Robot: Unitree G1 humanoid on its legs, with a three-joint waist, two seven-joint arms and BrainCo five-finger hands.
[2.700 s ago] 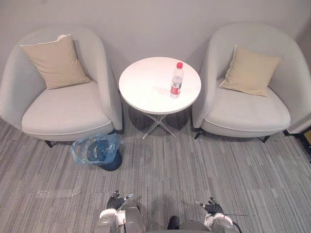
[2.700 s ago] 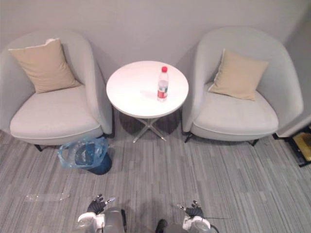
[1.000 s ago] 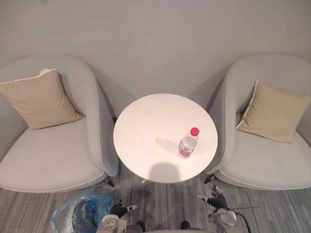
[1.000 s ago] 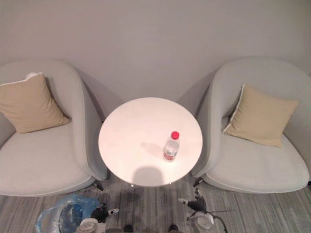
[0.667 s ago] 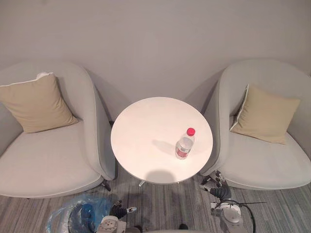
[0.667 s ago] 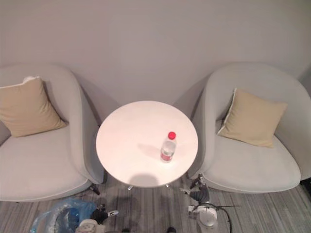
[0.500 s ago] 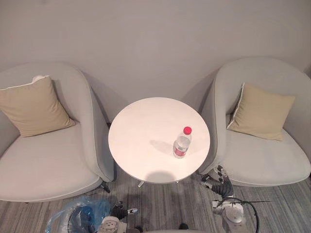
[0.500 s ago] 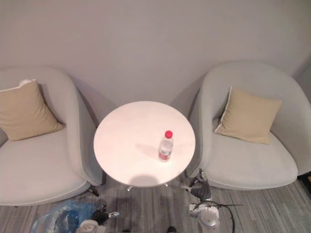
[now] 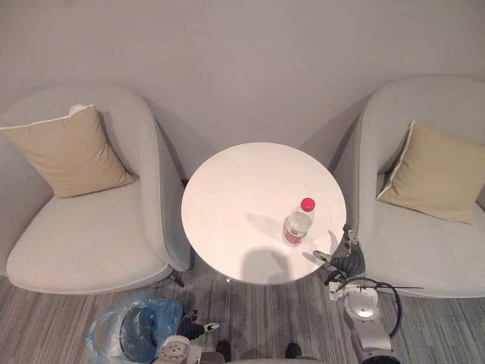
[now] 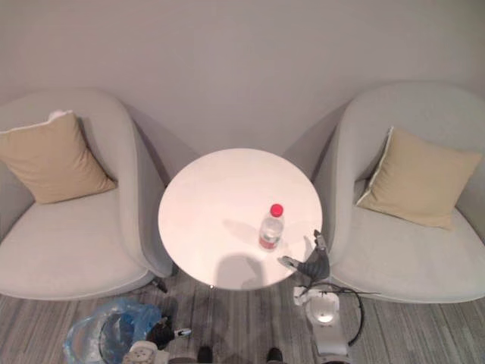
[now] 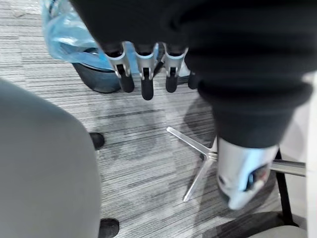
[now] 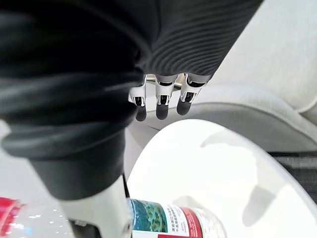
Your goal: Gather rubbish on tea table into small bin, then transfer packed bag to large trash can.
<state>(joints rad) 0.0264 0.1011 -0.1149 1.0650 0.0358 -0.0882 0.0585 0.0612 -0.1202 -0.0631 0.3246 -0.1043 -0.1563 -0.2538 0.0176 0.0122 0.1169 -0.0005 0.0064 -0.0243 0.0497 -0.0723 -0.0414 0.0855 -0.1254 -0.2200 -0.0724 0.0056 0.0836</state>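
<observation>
You're facing a pale grey upholstered left armchair (image 9: pixel 91 239) and its matching right armchair (image 9: pixel 436 262). Each holds a tan square cushion, one on the left (image 9: pixel 70 152) and one on the right (image 9: pixel 443 176). Between them stands the round white tea table (image 9: pixel 227 197).

On the carpet off the table's near-left side, just in front of the left armchair, sits the small dark bin (image 9: pixel 140 347). It is lined with a crumpled blue translucent plastic bag (image 9: pixel 104 334). You cannot tell what lies inside.

Your left hand (image 9: pixel 193 332) hangs low just beside that bin, on its table side. Its fingers (image 11: pixel 144 74) are straight, point down at the carpet and hold nothing. Your right hand (image 9: pixel 345 256) is raised at the table's near-right rim, with its fingers (image 12: pixel 159 101) loosely straight and empty.

The clear plastic water bottle with a red cap (image 9: pixel 297 225) stands upright on the table's right half, near your right hand. Its cap is up and its long axis vertical.
</observation>
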